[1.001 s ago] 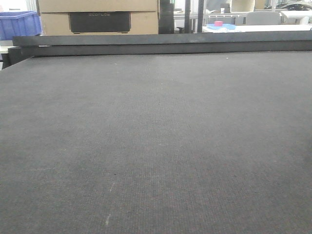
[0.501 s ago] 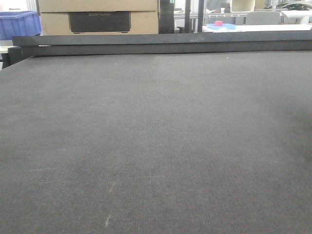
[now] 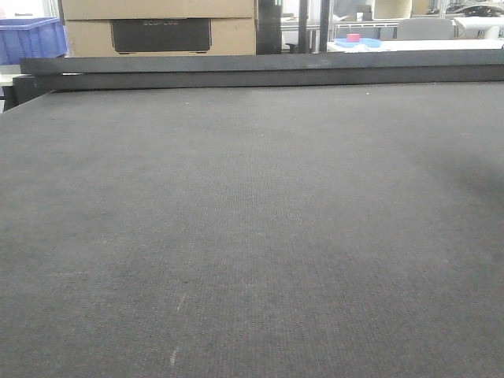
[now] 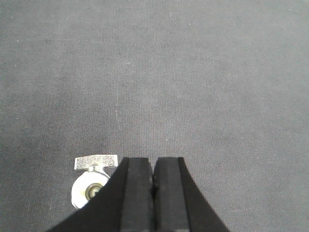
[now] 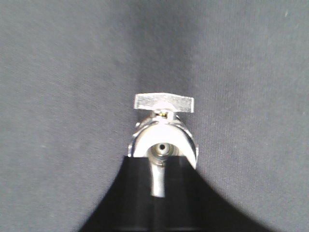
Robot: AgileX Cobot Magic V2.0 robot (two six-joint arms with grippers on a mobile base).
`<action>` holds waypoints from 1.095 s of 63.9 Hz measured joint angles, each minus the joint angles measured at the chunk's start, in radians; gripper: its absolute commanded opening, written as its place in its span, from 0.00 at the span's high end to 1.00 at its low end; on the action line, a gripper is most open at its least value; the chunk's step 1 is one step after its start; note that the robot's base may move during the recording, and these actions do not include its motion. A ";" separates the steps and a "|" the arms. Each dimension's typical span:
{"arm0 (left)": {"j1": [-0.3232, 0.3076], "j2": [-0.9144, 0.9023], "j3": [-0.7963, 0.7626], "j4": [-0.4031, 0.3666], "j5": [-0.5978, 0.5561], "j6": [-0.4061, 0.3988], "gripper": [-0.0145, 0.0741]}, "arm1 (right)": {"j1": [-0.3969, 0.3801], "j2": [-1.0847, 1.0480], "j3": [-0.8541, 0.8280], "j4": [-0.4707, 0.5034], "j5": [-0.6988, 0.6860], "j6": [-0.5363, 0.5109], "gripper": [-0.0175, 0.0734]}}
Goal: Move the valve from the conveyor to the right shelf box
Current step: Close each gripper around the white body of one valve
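Observation:
The conveyor (image 3: 252, 220) is a wide dark grey woven belt that fills the front view; no gripper and no valve show there. In the right wrist view my right gripper (image 5: 161, 162) is shut on a shiny metal valve (image 5: 164, 130) with a flat T-handle, its stem clamped between the black fingers over the belt (image 5: 58, 96). In the left wrist view my left gripper (image 4: 153, 162) is shut and empty, pads together. A second metal valve (image 4: 87, 186) lies on the belt (image 4: 193, 72) just left of it, partly hidden by the left finger.
A dark rail (image 3: 260, 71) runs along the belt's far edge. Behind it stand cardboard boxes (image 3: 157, 24), a blue crate (image 3: 27, 39) at the far left, and a white table with a blue tray (image 3: 358, 41) at the back right.
A faint shadow has spread over the belt's right side in the front view. Nothing else differs.

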 measured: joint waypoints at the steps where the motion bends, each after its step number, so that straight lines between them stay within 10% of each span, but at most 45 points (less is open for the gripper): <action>1: 0.000 0.000 0.000 0.000 0.000 0.000 0.96 | 0.000 0.005 0.000 -0.001 0.000 0.000 0.47; 12: 0.000 0.000 0.000 0.000 -0.004 0.000 0.96 | 0.000 0.056 0.000 -0.012 0.000 0.000 0.29; 70: 0.000 0.000 0.000 0.000 -0.004 0.000 0.96 | 0.000 0.136 0.116 -0.014 -0.145 0.002 0.28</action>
